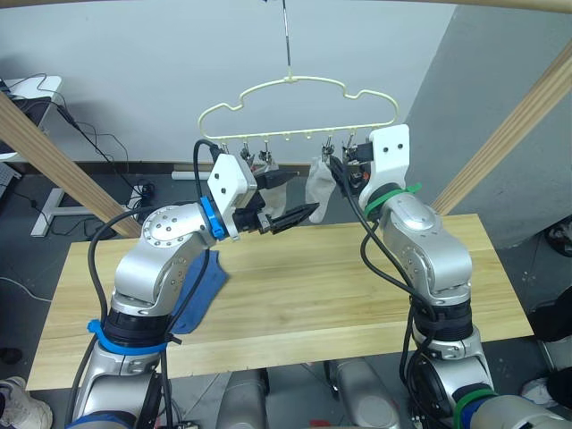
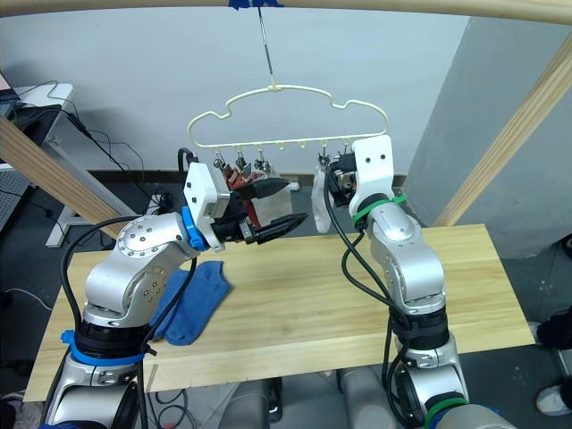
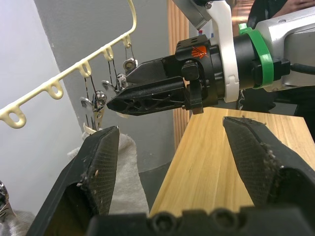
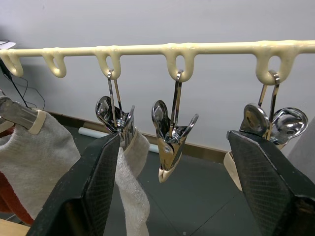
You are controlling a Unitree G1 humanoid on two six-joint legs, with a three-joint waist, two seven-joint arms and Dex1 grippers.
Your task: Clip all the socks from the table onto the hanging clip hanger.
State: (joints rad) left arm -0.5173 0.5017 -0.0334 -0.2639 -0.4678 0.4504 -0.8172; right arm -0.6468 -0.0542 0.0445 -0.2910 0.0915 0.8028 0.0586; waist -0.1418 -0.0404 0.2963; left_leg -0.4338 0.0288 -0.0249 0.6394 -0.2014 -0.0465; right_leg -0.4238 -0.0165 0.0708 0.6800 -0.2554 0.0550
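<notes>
Both grippers hang with fingers spread, empty, just under the clip hanger (image 1: 295,112): left gripper (image 1: 288,197), right gripper (image 4: 174,196). One blue sock (image 2: 192,299) lies crumpled near the table's (image 1: 313,304) left edge; soft, light, limp, probably best pinched at its cuff.

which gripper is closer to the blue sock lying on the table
Left. The left gripper hangs above the table, up and to the right of the blue sock. The right gripper is farther off, raised at the hanger's clips.
</notes>
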